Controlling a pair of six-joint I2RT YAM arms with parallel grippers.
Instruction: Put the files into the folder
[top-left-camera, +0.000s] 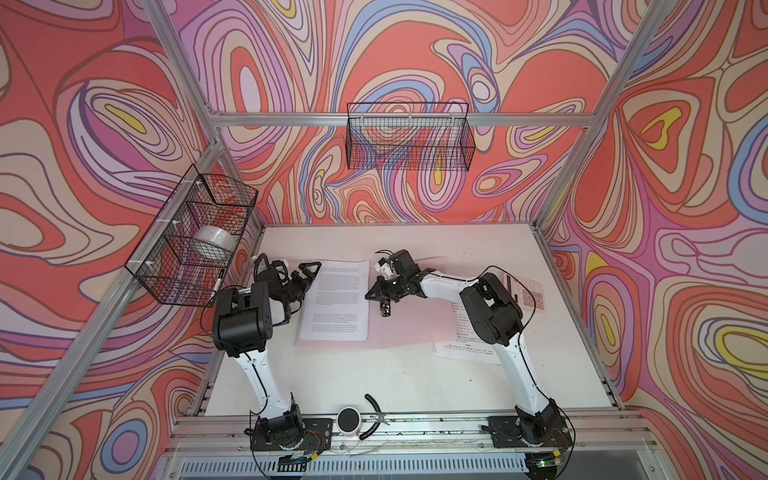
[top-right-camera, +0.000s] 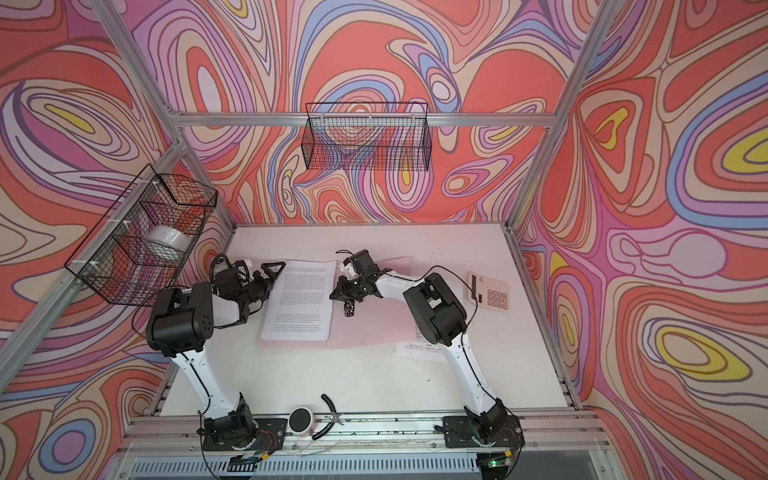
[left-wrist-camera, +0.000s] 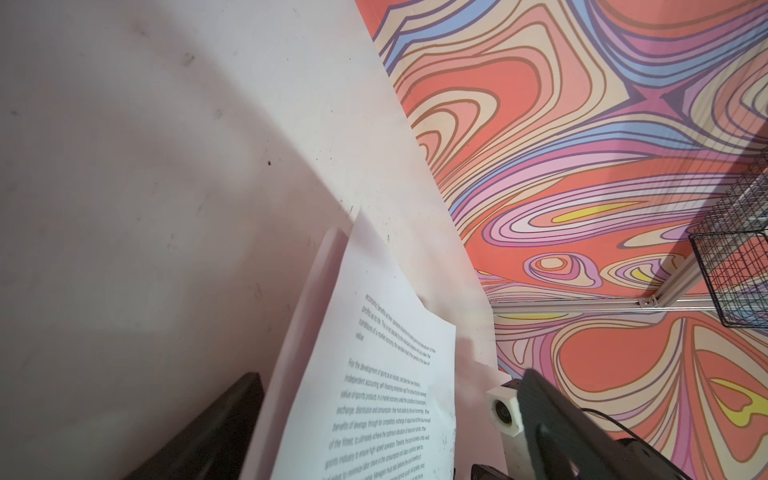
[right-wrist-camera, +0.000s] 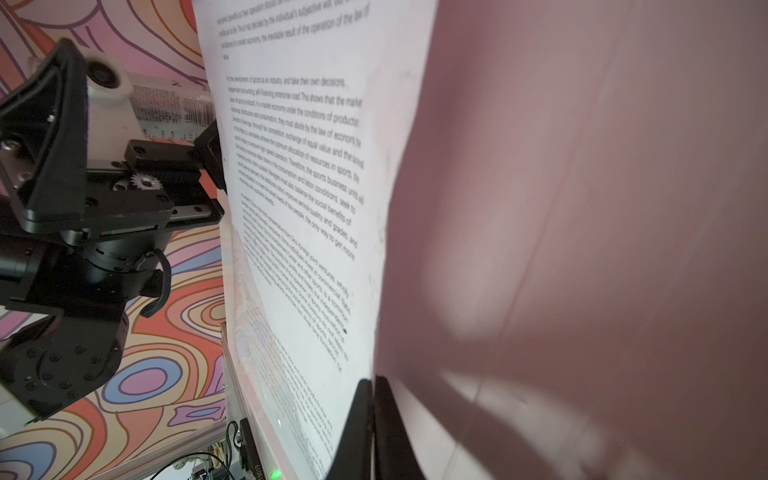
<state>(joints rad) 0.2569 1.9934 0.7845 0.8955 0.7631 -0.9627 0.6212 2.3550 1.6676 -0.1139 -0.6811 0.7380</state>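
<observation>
The pale pink folder (top-left-camera: 415, 324) (top-right-camera: 374, 324) lies open on the white table. On its left leaf rests one of the files, a white sheet of dense text (top-left-camera: 336, 299) (top-right-camera: 301, 301). My right gripper (top-left-camera: 369, 296) (right-wrist-camera: 372, 384) is shut on that sheet's right edge, which curls up off the folder (right-wrist-camera: 582, 208). Along the sheet's left edge my left gripper (top-left-camera: 307, 279) (left-wrist-camera: 388, 424) stands open, with the sheet (left-wrist-camera: 386, 374) and the folder's leaf (left-wrist-camera: 307, 316) showing between its fingers. More printed sheets (top-left-camera: 465, 351) (top-right-camera: 415, 350) lie partly hidden under my right arm.
A pinkish keypad card (top-left-camera: 525, 295) lies at the table's right side. A wire basket (top-left-camera: 195, 237) holding a white roll (top-left-camera: 212, 243) hangs on the left wall, another basket (top-left-camera: 409, 139) on the back wall. A round black-topped device (top-left-camera: 348, 420) and a black-handled tool (top-left-camera: 376, 415) sit at the front rail.
</observation>
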